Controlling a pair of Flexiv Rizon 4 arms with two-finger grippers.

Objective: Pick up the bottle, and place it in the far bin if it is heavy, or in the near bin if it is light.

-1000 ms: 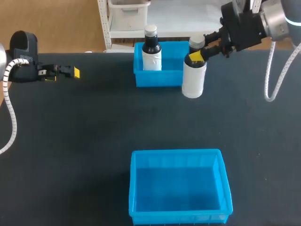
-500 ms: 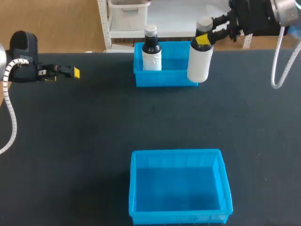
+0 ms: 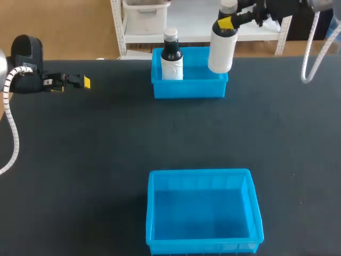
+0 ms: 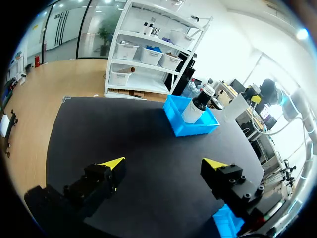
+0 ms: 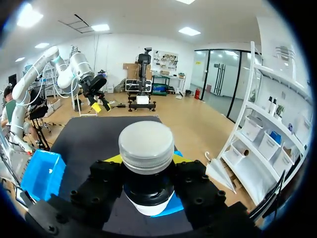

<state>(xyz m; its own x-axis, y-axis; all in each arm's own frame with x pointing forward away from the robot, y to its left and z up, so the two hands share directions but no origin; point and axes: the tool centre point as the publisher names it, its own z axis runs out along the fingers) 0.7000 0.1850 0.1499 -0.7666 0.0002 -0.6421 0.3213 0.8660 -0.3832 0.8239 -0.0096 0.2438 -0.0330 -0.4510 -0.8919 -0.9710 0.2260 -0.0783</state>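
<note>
A white bottle (image 3: 221, 50) with a grey cap (image 5: 146, 147) hangs in the air over the right end of the far blue bin (image 3: 187, 87). My right gripper (image 3: 228, 20) is shut on its neck, one yellow-tipped finger on each side, as the right wrist view shows (image 5: 147, 174). The near blue bin (image 3: 202, 210) stands at the table's front with nothing in it. At the far left of the table my left gripper (image 3: 80, 81) is open and holds nothing; its fingers (image 4: 113, 163) stand wide apart over bare table.
A second bottle (image 3: 171, 58), dark-necked with a white label, stands upright in the left part of the far bin, close beside the held bottle. A black mat (image 3: 106, 144) covers the table between the two bins.
The right gripper has lifted the white bottle off the table beside the far bin's right end and carried it up and back over the bin. The left arm has not moved.
</note>
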